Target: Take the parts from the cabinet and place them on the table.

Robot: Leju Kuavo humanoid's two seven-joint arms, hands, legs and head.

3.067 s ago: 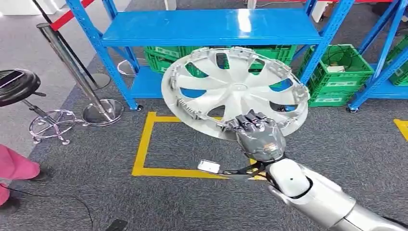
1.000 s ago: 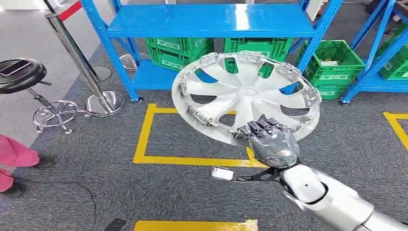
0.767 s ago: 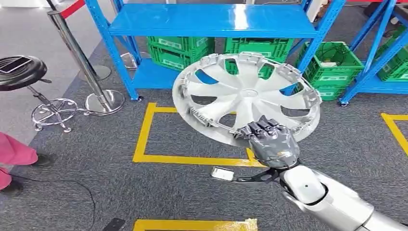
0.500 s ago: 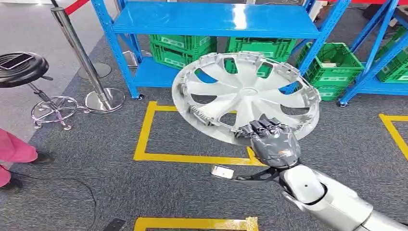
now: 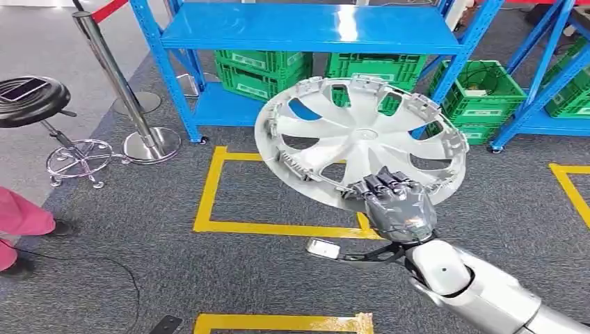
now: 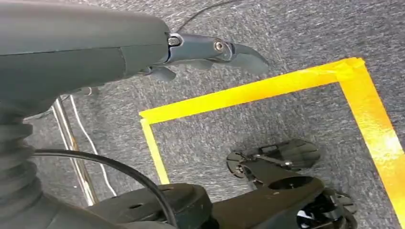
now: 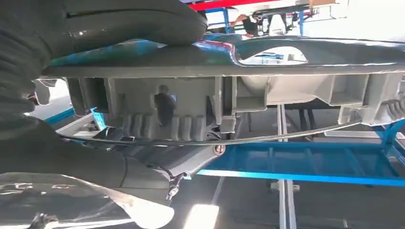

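A silver wheel cover is gripped at its near rim by the right hand, held tilted above grey carpet marked with yellow tape, before a blue shelf rack with green crates; the left hand is seen holding nothing, fingers extended

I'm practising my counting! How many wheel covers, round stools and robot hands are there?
Wheel cover: 1
Black round stool: 1
Robot hands: 2, the right hand holding the wheel cover and the left hand holding nothing
Total: 4
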